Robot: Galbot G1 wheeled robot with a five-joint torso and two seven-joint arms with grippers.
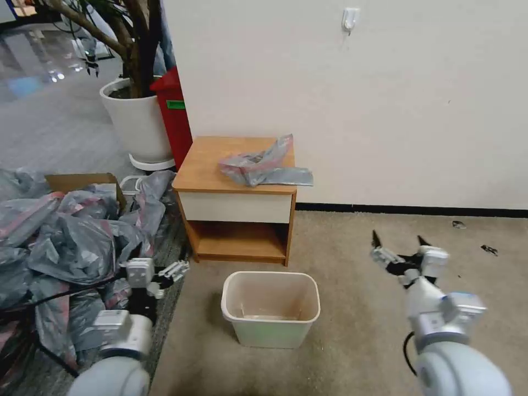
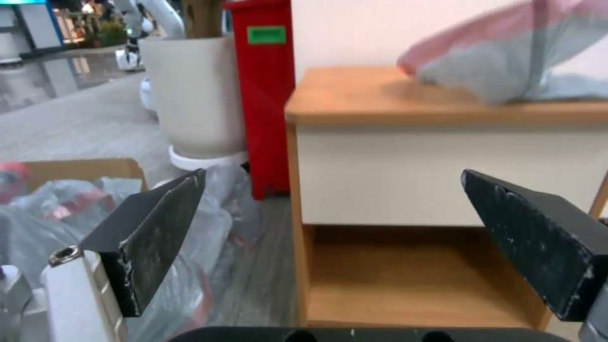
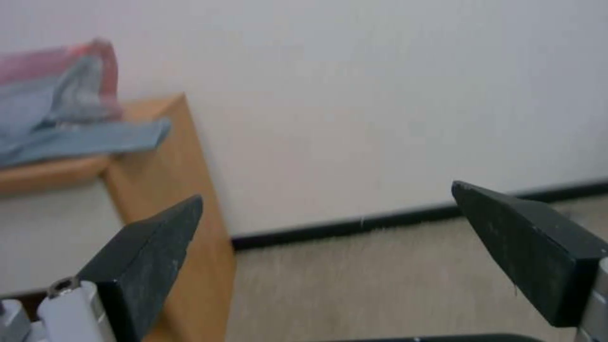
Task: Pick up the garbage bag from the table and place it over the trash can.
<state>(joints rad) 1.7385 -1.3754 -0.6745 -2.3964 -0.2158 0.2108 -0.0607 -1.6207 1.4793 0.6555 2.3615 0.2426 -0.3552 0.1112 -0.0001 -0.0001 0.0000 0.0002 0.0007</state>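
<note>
1. Heap of grey/pink bags (image 1: 66, 236) on floor at far left, w/ cardboard box (image 1: 82, 181) behind.
2. Left gripper (image 1: 165, 275) low beside heap, jaws apart, empty.
3. Nightstand (image 1: 209, 165) against wall; garbage bag (image 1: 264, 165) crumpled on its top, right half, one end overhanging the edge.
4. Trash can (image 1: 270, 324) on carpet in front of nightstand, unlined.
5. Right gripper (image 1: 399, 242) over carpet to the right, jaws wide, empty.

Indoor office-like room, carpet floor (image 1: 352, 258), plain white wall (image 1: 385, 99), potted tree (image 1: 137, 110), polished lobby floor (image 1: 33, 60) beyond
</note>
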